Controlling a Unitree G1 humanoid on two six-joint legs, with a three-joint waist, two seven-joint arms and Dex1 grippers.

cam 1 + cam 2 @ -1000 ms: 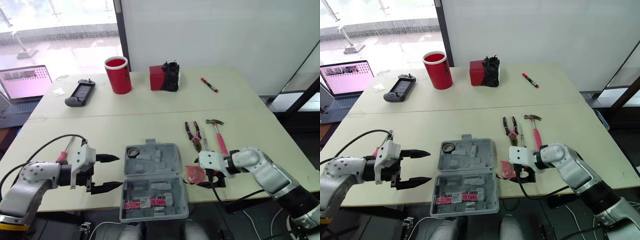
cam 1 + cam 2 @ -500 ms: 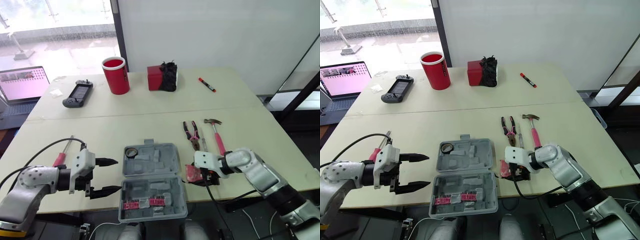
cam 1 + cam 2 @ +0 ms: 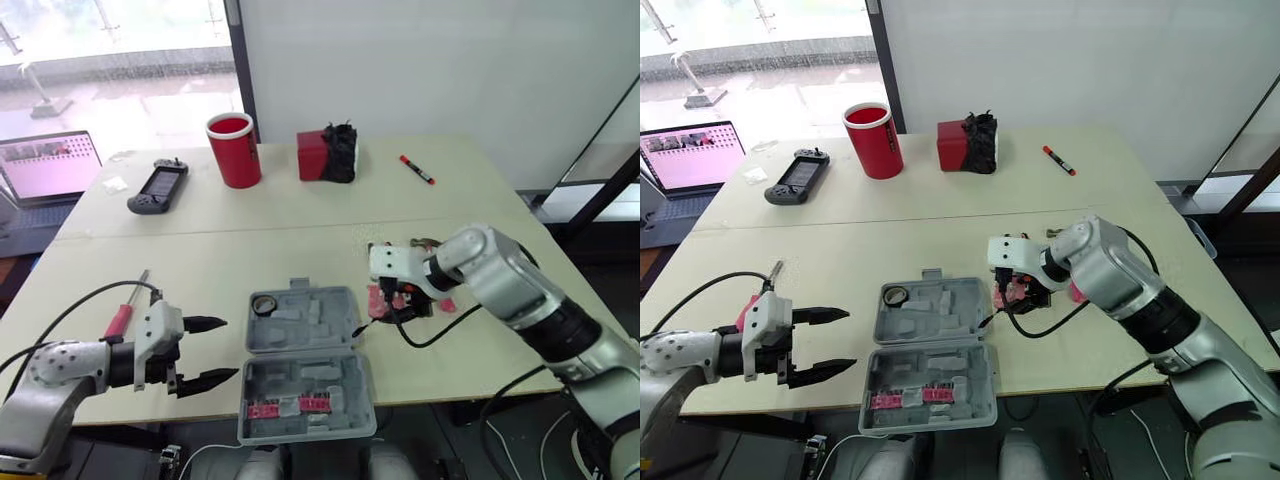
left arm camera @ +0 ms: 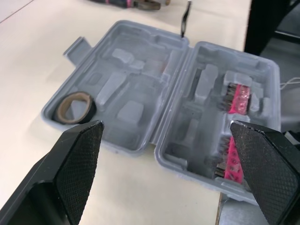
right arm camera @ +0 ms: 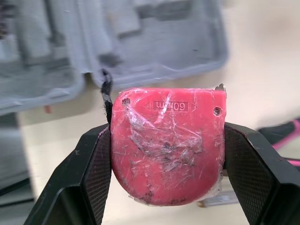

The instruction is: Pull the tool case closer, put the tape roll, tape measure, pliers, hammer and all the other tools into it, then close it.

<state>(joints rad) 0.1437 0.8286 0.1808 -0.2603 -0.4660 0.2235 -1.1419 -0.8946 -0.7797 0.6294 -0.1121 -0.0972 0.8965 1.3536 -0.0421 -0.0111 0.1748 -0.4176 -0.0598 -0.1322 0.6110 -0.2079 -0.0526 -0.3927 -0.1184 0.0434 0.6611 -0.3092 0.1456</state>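
Observation:
The grey tool case [image 3: 305,365] lies open at the table's front, with the tape roll [image 3: 264,304] in its far left corner and pink bits [image 3: 290,405] in its near half. My right gripper [image 3: 392,300] is shut on the pink tape measure [image 5: 168,143], held just above the table beside the case's right edge. My right arm hides most of the pliers and hammer; a bit of pink hammer handle [image 3: 446,303] shows. My left gripper [image 3: 205,352] stands open just left of the case, fingers pointing at it. A red-handled screwdriver [image 3: 122,318] lies behind it.
Along the table's far side stand a red cup [image 3: 232,150], a red box with a black object [image 3: 330,155], a handheld game console [image 3: 153,187] and a red marker [image 3: 418,169]. A laptop [image 3: 50,165] sits off to the far left.
My right gripper has lifted the tape measure off the table by the case's front right and carried it farther back, next to the case's far half. The left gripper has barely moved.

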